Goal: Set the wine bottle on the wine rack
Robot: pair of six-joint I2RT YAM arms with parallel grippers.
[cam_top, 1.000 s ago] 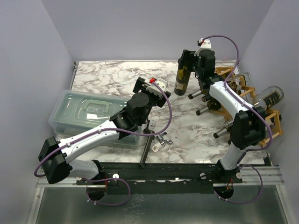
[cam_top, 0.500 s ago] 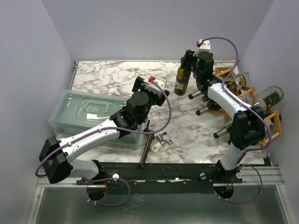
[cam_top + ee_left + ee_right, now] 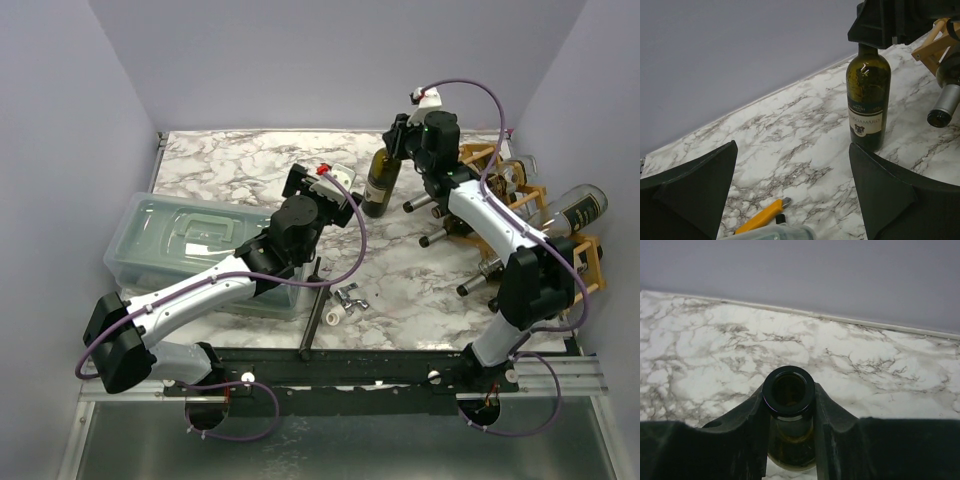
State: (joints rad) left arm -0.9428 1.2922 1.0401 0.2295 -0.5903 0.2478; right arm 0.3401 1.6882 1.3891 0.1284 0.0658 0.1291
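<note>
Bottle: dark green glass wine bottle (image 3: 378, 185), tilted, base on white marble-patterned table (image 3: 250, 160), upper centre.
Right end effector (image 3: 788, 400): clamped on bottle neck.
Left end effector (image 3: 792, 172): wide apart.

Open table (image 3: 240, 160) lies left of the wine bottle (image 3: 378, 185), while the wine rack (image 3: 597, 265) and its stored bottles (image 3: 580, 207) crowd its right.

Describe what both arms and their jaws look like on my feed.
Both the left arm and right arm have white links between bulky black joint housings. A purple cable loops along each. The jaws are matte black, wedge-shaped plastic. A small red tab sits on the left wrist.
</note>
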